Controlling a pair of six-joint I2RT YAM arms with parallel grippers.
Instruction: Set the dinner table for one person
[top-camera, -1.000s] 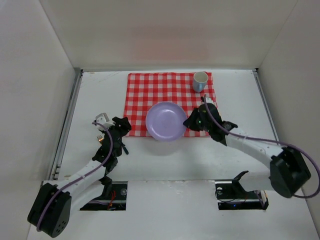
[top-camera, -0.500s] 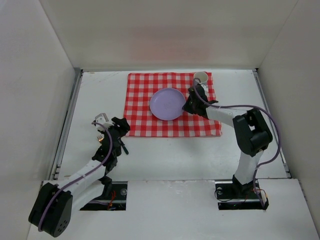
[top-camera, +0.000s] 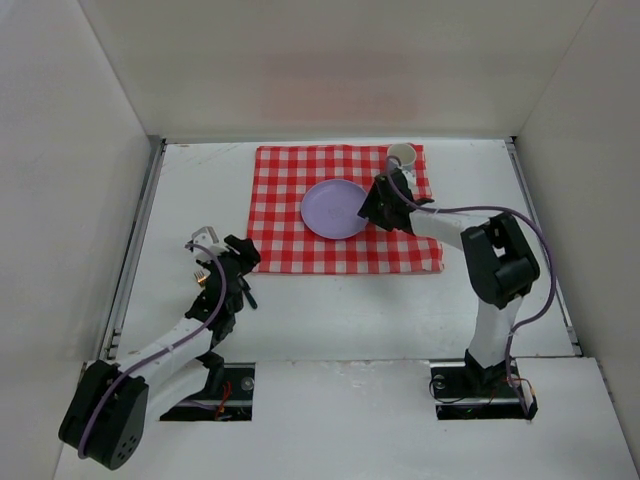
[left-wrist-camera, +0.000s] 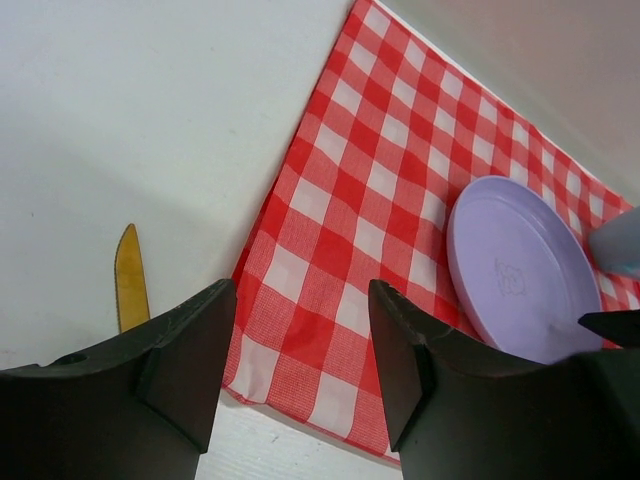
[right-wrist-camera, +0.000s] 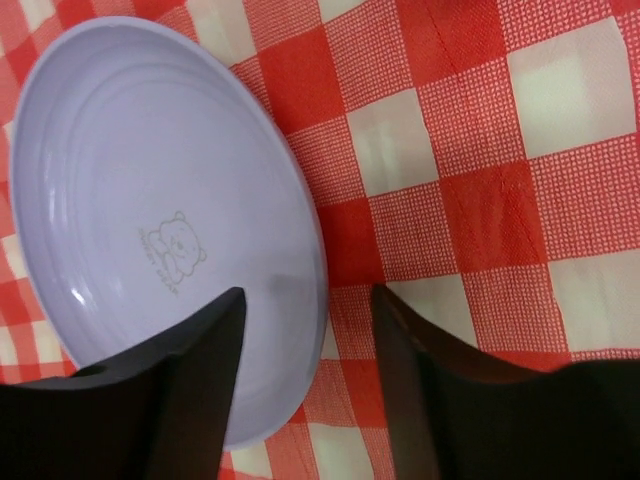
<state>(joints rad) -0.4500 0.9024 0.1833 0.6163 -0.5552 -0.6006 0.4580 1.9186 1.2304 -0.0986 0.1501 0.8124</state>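
A lilac plate (top-camera: 335, 209) (right-wrist-camera: 150, 210) lies flat near the middle of the red-checked cloth (top-camera: 300, 230) on the white dinner table (top-camera: 190, 190). My right gripper (top-camera: 368, 207) (right-wrist-camera: 305, 385) stands open at the plate's right rim. One finger hovers over the plate, the other over the cloth, and the rim runs between them. A pale cup (top-camera: 402, 158) stands upright at the cloth's far right corner. My left gripper (top-camera: 243, 262) (left-wrist-camera: 300, 370) is open and empty over the cloth's near left corner (left-wrist-camera: 300, 350).
A yellowish utensil (left-wrist-camera: 128, 285) (top-camera: 202, 278) lies on the bare table left of the cloth, beside the left gripper. Metal rails (top-camera: 140, 230) run along the table's sides. White walls close in the back and both sides.
The right gripper carried the plate from the cloth's near edge to its middle, then opened its jaws and let it go. The left arm has stayed put.
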